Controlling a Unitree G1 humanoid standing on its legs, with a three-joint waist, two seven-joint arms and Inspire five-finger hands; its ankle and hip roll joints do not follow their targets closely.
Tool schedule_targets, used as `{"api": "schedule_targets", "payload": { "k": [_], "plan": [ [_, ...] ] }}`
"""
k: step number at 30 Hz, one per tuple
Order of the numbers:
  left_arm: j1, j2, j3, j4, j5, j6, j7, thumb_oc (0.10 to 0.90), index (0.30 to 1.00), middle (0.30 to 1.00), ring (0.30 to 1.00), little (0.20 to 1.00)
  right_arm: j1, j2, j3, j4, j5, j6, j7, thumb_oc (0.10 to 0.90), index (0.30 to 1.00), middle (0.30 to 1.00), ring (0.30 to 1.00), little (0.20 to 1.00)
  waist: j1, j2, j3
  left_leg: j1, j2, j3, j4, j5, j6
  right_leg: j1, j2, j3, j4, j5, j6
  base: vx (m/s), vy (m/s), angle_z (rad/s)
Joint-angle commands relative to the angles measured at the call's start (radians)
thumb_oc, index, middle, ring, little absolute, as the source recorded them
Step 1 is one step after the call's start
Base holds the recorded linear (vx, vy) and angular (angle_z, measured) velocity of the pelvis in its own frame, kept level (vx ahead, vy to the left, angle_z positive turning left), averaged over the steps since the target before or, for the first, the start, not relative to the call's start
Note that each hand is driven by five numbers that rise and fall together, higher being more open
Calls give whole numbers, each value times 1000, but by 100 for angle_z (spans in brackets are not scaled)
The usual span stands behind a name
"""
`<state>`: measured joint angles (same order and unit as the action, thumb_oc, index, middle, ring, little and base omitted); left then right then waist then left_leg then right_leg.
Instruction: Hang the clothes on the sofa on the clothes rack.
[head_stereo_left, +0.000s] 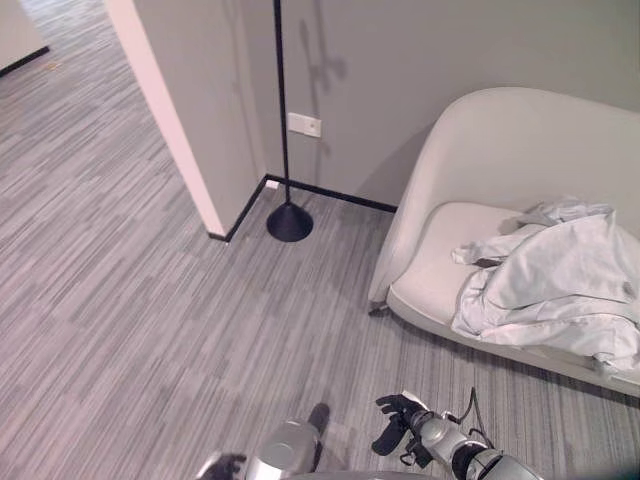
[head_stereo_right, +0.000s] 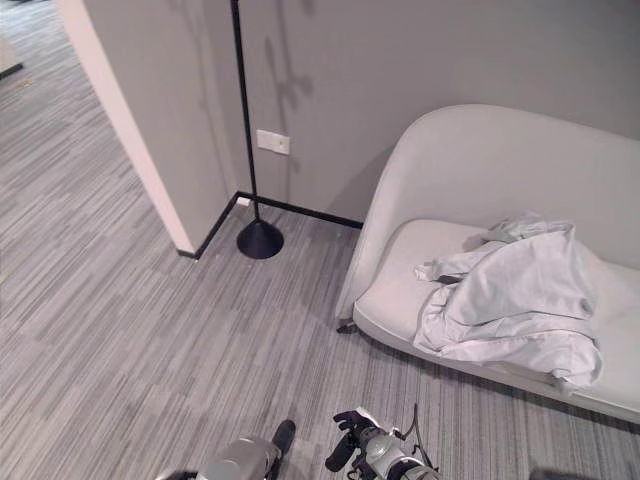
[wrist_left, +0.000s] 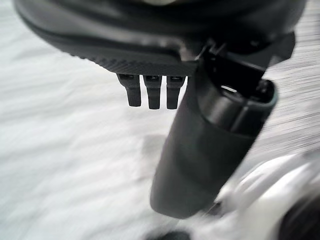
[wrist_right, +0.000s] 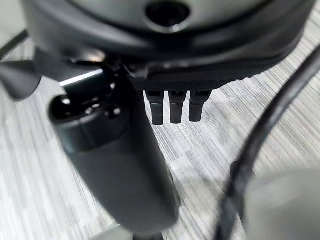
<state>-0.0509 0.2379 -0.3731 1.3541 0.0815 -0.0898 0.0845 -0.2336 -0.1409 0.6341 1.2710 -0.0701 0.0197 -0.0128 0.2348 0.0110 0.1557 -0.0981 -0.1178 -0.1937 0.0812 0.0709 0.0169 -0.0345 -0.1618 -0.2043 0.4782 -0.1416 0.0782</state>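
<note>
Clothes (head_stereo_left: 560, 290) lie in a crumpled pale grey heap on the seat of the sofa (head_stereo_left: 520, 150). The heap covers the part of the seat just in from the armrest near the clothes rack, with one sleeve or fold trailing toward that armrest and the lower edge hanging over the sofa's front lip. The seat portion nearest the sofa's curved armrest is bare.

The sofa is light grey with a rounded back and stands against the grey wall (head_stereo_left: 420, 70).

The clothes rack (head_stereo_left: 283, 130) is a thin black pole on a round black base (head_stereo_left: 290, 223). It stands on the floor beside the sofa, in the corner where the wall meets a projecting wall section. The pole's upper part runs out of the head views, so its hooks cannot be assessed. A white wall socket (head_stereo_left: 304, 124) is mounted on the wall between the rack pole and the sofa.

The floor (head_stereo_left: 120, 300) is striped grey carpet.

The right hand (head_stereo_left: 395, 420) hangs low over the carpet in front of the sofa, well apart from the clothes. Its fingers (wrist_right: 170, 107) are straight and relaxed, holding nothing.

The left hand (wrist_left: 165, 65) is also over the carpet, farther from the sofa than the right hand. Its fingers (wrist_left: 153, 92) are extended and hold nothing.
</note>
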Motion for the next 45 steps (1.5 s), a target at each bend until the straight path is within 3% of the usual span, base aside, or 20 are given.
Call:
{"api": "schedule_targets", "payload": {
  "k": [1, 4, 7, 8, 9, 10, 22, 25, 26, 28, 30, 33, 34, 36, 37, 38, 39, 40, 43, 45],
  "plan": [
    [8, 43, 61, 26, -46, -13, 19, 800, 900, 900, 900, 900, -6, 3, -3, -53, -56, -28, -15, 800, 900, 900, 900, 900, 10, -6, -2, 74, -18, -69, -31, -67, 102, -134, -11, 12, 58, 242, 61, 212, 20, -15],
    [0, 57, 96, -8, -91, -23, 23, 800, 900, 900, 900, 900, 4, -19, -60, -11, 0, -24, -9, 800, 900, 900, 900, 900, 25, -7, -8, 106, 6, -96, -65, -78, 88, -101, -95, -62, -87, 243, 52, 240, -164, 18],
    [-13, 46, 89, 22, -95, -30, 19, 800, 900, 900, 900, 900, 29, -24, -99, -5, 71, -42, 3, 800, 900, 900, 900, 900, 12, -21, -7, 126, 29, -116, -83, -96, 72, -112, -140, 26, -248, 332, 77, 142, -174, 16],
    [-10, 38, 91, 35, -96, -30, 14, 800, 900, 900, 900, 900, 50, -23, -111, 8, 77, -42, 6, 800, 900, 900, 900, 900, 2, -29, -13, 136, 35, -132, -98, -96, 69, -93, -118, 72, -296, 331, 80, 138, -156, 0],
    [12, 16, 12, 50, -18, -36, -11, 800, 900, 900, 900, 900, 191, -100, -268, 113, 199, -64, 29, 800, 900, 900, 900, 900, -132, -19, -14, 87, 47, 5, -98, 0, -16, 30, 89, -35, -323, 96, -38, 71, -116, 3],
    [9, 14, 7, 54, -10, -33, -8, 800, 900, 900, 900, 900, 190, -99, -253, 116, 187, -65, 27, 800, 900, 900, 900, 900, -133, -29, -13, 92, 53, 15, -95, -14, -14, 36, 111, 17, -353, 100, -39, 7, -38, 12],
    [-10, -53, -104, 24, 67, -30, -34, 800, 900, 900, 900, 900, 146, -75, -173, 60, 103, -53, 24, 800, 900, 900, 900, 900, -149, -35, -6, 94, 63, 91, -88, -64, 31, 21, 92, 47, -374, 136, -16, -7, 33, -20],
    [-40, -23, -81, 21, 60, -19, -29, 800, 900, 900, 900, 900, 108, -68, -147, 48, 41, -40, 13, 800, 900, 900, 900, 900, -100, -12, 14, 55, 154, 176, -81, -78, 8, 7, -74, -151, -277, 101, 2, -185, -147, -91],
    [-40, -23, -82, 20, 60, -19, -29, 800, 900, 900, 900, 900, 109, -68, -148, 47, 40, -39, 12, 800, 900, 900, 900, 900, -101, -12, 19, 47, 151, 180, -76, -63, 12, 5, -79, -163, -281, 117, -5, -27, -207, -115],
    [-30, -11, -20, 28, 12, -22, -18, 800, 900, 900, 900, 900, 116, -80, -200, 56, 66, -41, -7, 800, 900, 900, 900, 900, -94, -12, 4, 51, 173, 204, -87, -65, -1, 42, -175, -150, -313, 171, 22, -16, -190, -70],
    [-12, -12, 44, 50, -48, -26, -9, 800, 900, 900, 900, 900, 125, -88, -287, 78, 145, -47, -14, 800, 900, 900, 900, 900, -88, -24, -27, 36, 188, 229, -100, -60, -20, 77, -302, -141, -372, 325, 77, 42, -351, -68],
    [21, -16, 97, 81, -104, -29, -9, 800, 900, 900, 900, 900, 144, -90, -396, 86, 290, -67, -13, 800, 900, 900, 900, 900, -94, -48, -65, 38, 229, 249, -139, -38, -52, 80, -395, -31, -434, 488, 130, 107, -502, -39],
    [29, -14, 103, 80, -131, -38, -6, 800, 900, 900, 900, 900, 155, -84, -431, 95, 358, -77, -20, 800, 900, 900, 900, 900, -107, -67, -77, 39, 254, 245, -163, -20, -79, 68, -377, 74, -431, 501, 147, 125, -489, -41],
    [29, -8, 114, 79, -143, -40, -3, 800, 900, 900, 900, 900, 157, -82, -447, 101, 381, -79, -27, 800, 900, 900, 900, 900, -98, -79, -82, 39, 269, 252, -168, -6, -97, 66, -358, 94, -432, 453, 158, 148, -485, -23],
    [33, -4, 110, 73, -139, -47, 2, 800, 900, 900, 900, 900, 152, -66, -444, 99, 392, -85, -39, 800, 900, 900, 900, 900, -79, -100, -80, 34, 310, 244, -168, 10, -132, 59, -323, 30, -420, 311, 176, 158, -516, -19],
    [33, -4, 110, 73, -139, -47, 2, 800, 900, 900, 900, 900, 152, -66, -444, 99, 392, -85, -39, 800, 900, 900, 900, 900, -82, -99, -80, 33, 311, 240, -168, 10, -133, 59, -322, 27, -417, 307, 176, 162, -639, -40],
    [28, -7, 95, 71, -129, -49, 20, 800, 900, 900, 900, 900, 144, -65, -434, 100, 395, -87, -46, 800, 900, 900, 900, 900, -81, -97, -72, 26, 357, 226, -168, 43, -152, 54, -284, 20, -403, 218, 158, 72, -594, -32],
    [7, -20, 72, 43, -151, -63, 43, 800, 900, 900, 900, 900, 116, -89, -419, 89, 393, -99, -71, 800, 900, 900, 900, 900, -98, -58, -43, -7, 427, 204, -168, 109, -169, 26, -187, 8, -344, 129, 119, 66, -590, -20],
    [-27, -54, -15, 18, -108, -61, 58, 800, 900, 900, 900, 900, 71, -131, -406, 67, 373, -103, -104, 800, 900, 900, 900, 900, -119, -25, -15, -76, 444, 223, -168, 190, -171, 31, -140, -44, -346, 110, 92, -50, -378, 9],
    [-35, -44, -81, -46, -31, -64, 57, 800, 900, 900, 900, 900, 51, -159, -386, -10, 377, -120, -134, 800, 900, 900, 900, 900, -126, -24, -17, -84, 390, 217, -168, 153, -152, 18, -122, -47, -367, 123, 82, -7, -336, 58]
  ]
}}
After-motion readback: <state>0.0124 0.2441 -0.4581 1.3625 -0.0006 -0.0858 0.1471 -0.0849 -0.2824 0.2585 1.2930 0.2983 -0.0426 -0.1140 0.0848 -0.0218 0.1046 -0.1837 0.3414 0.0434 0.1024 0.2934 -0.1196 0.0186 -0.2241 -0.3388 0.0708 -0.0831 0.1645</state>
